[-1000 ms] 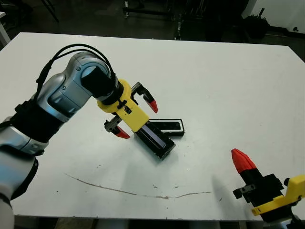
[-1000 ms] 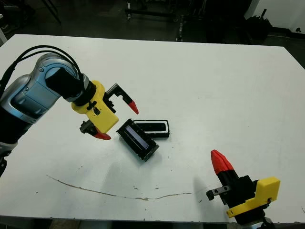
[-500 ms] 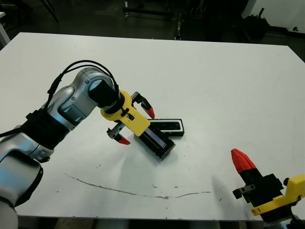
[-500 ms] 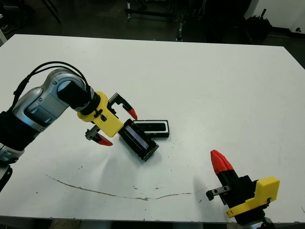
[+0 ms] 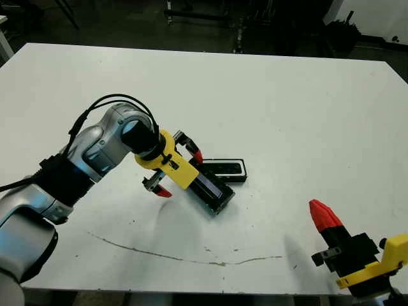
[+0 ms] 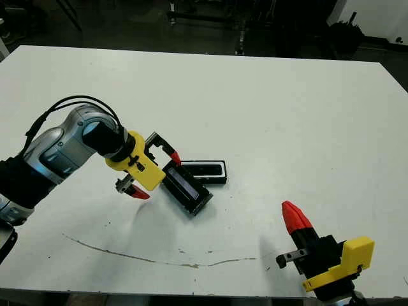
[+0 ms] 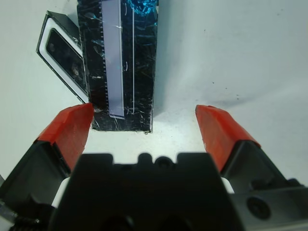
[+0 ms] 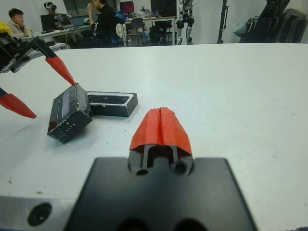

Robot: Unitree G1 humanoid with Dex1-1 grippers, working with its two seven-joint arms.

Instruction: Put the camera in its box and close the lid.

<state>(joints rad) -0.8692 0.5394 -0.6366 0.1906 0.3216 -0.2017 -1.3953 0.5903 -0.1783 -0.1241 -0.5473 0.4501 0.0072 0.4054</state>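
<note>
Over the last 1 second the left gripper (image 5: 178, 171) has come down from above the table and closed in on the far end of the lid (image 5: 209, 185). Its 2 red-tipped fingers (image 7: 71, 129) are spread wide apart and hold nothing. This reads as the approach to a grasp of the lid, so the closing step is starting.

The camera (image 5: 225, 168) already lies inside the box (image 5: 241, 172), which sits open near the middle of the white table (image 5: 287, 108). The lid lies tilted, its far end propped on the box's left end, its near end on the table toward 7 o'clock from the box.

In the left wrist view, 1 finger touches or nearly touches a corner of the lid; the other stands well clear to the side. The lid is off-centre between them.

The right gripper (image 8: 160, 129) rests at the table's 5 o'clock corner, fingers pressed together, empty.
</note>
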